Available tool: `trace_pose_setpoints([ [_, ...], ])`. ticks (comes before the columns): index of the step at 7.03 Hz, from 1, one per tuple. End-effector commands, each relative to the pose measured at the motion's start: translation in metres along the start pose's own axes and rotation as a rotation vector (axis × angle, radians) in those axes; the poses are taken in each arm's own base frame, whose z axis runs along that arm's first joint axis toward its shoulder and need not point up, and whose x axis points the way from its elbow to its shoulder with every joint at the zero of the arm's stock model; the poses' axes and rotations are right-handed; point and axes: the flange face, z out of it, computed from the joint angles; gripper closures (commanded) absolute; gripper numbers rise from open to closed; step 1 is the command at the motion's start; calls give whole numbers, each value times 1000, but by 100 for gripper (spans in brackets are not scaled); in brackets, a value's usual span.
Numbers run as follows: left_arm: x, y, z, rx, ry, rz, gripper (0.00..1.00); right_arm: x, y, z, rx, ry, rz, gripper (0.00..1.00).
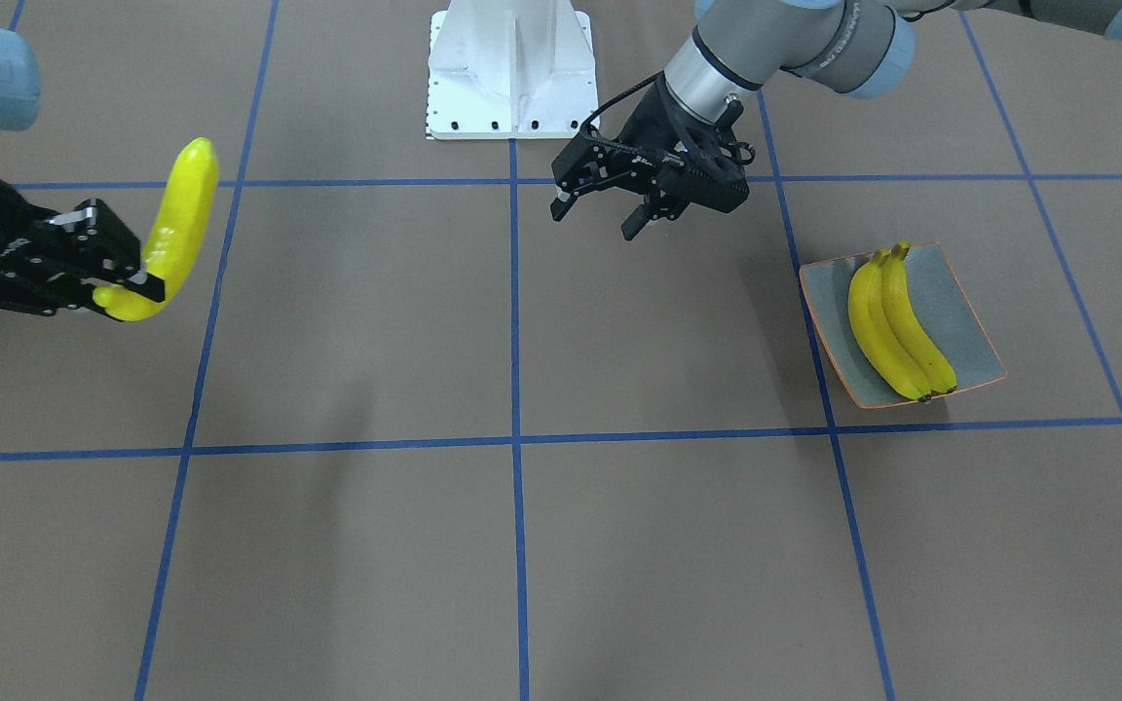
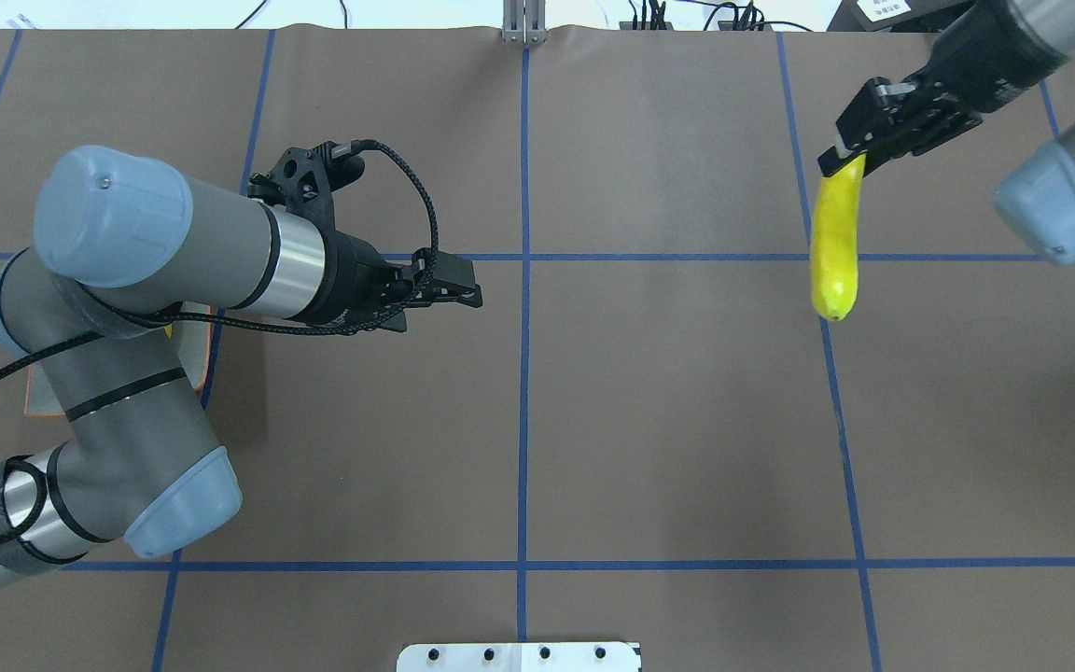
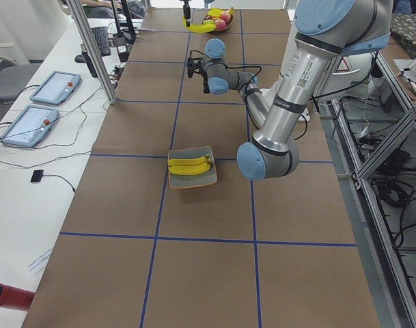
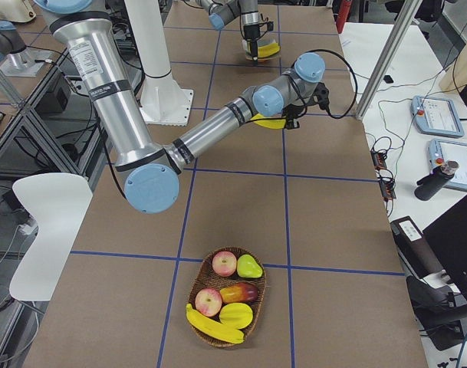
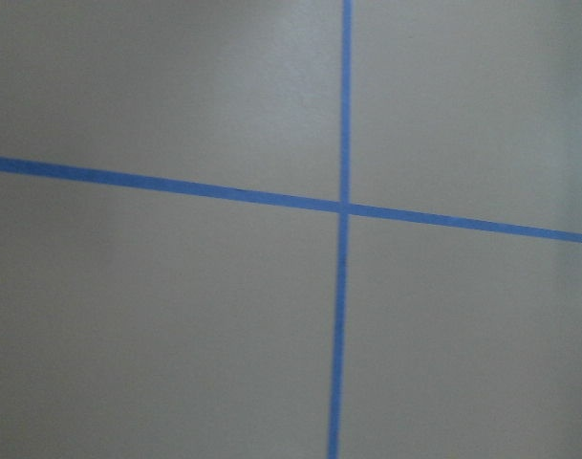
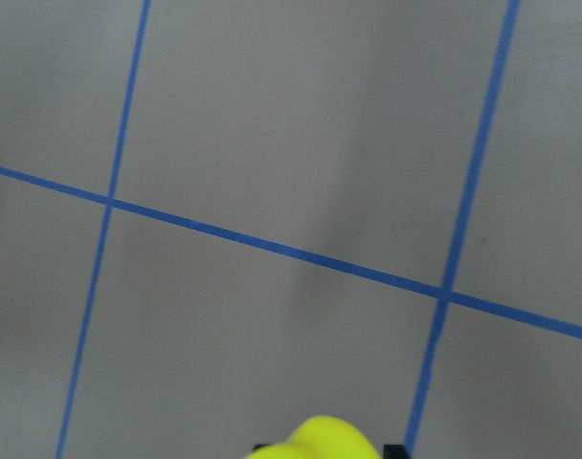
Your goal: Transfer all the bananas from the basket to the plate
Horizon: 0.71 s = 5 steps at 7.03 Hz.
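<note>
My right gripper (image 1: pixel 137 284) is shut on one end of a pale yellow banana (image 1: pixel 178 219) and holds it in the air above the table; the same banana (image 2: pixel 834 238) hangs from the gripper (image 2: pixel 844 161) in the overhead view, and its tip (image 6: pixel 319 440) shows in the right wrist view. Two deeper yellow bananas (image 1: pixel 897 326) lie side by side on the grey-blue plate (image 1: pixel 955 302). The basket (image 4: pixel 198 285) holds another banana (image 4: pixel 214 326) along its near edge. My left gripper (image 1: pixel 598 216) hovers open and empty near the table's middle, away from the plate.
In the basket lie two apples (image 4: pixel 224 263), a green pear (image 4: pixel 249 266) and other fruit. The robot's white base (image 1: pixel 510 68) stands at the table's edge. Blue tape lines cross the brown table. In the overhead view my left arm (image 2: pixel 127 280) covers most of the plate.
</note>
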Motion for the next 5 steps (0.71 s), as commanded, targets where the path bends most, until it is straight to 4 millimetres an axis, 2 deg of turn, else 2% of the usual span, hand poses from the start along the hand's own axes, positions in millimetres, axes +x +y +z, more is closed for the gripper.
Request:
trace_pose_setpoints([
  [1, 15, 10, -15, -7, 134, -63, 0, -58, 19, 42, 43, -82, 19, 100],
  [2, 21, 15, -24, -16, 217, -76, 0, -82, 30, 65, 57, -108, 21, 100],
  [3, 25, 21, -28, -53, 244, -94, 0, -96, 40, 80, 62, -135, -11, 100],
  [5, 34, 28, -33, -115, 277, -159, 0, -128, 49, 85, 49, -174, -62, 100],
])
